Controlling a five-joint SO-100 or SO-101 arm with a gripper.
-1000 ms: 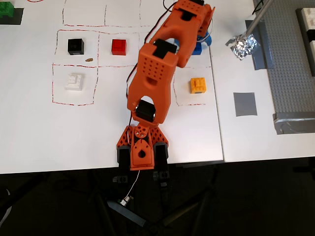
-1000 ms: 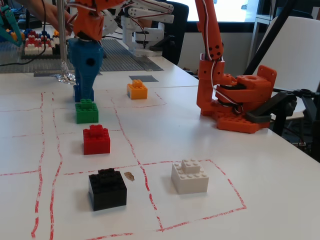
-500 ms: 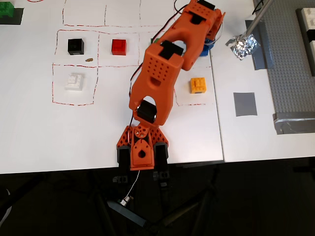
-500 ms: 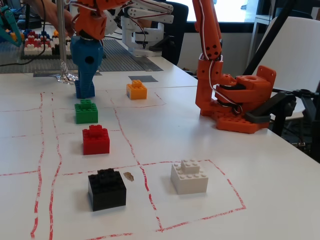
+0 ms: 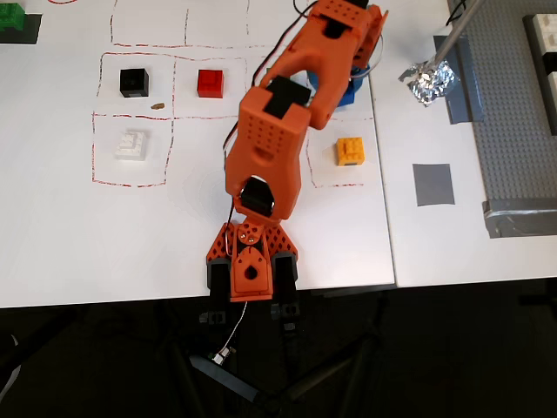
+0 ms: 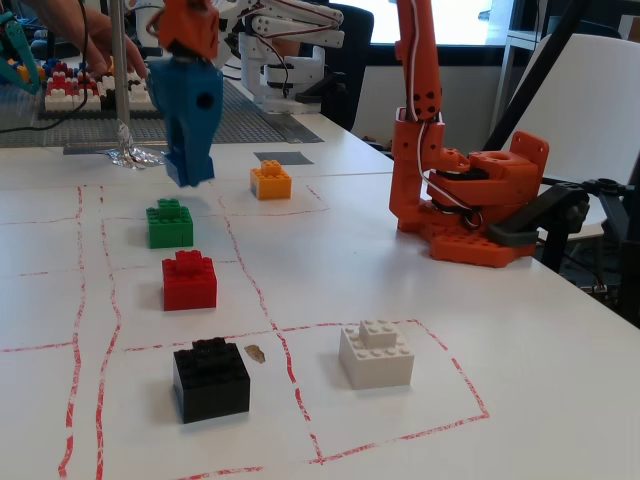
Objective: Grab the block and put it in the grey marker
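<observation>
My hand: hangs above the counter near the green brick; gripper closed on the block.
Block: blue, held in the gripper.
Grey marker: bare.
Writing: none legible.

Green brick taken as landmark. Blue block hangs just above and behind it, held in the jaws. Red brick nearer the camera; black brick nearer still. Orange brick right, behind. White brick right, forward.
</observation>
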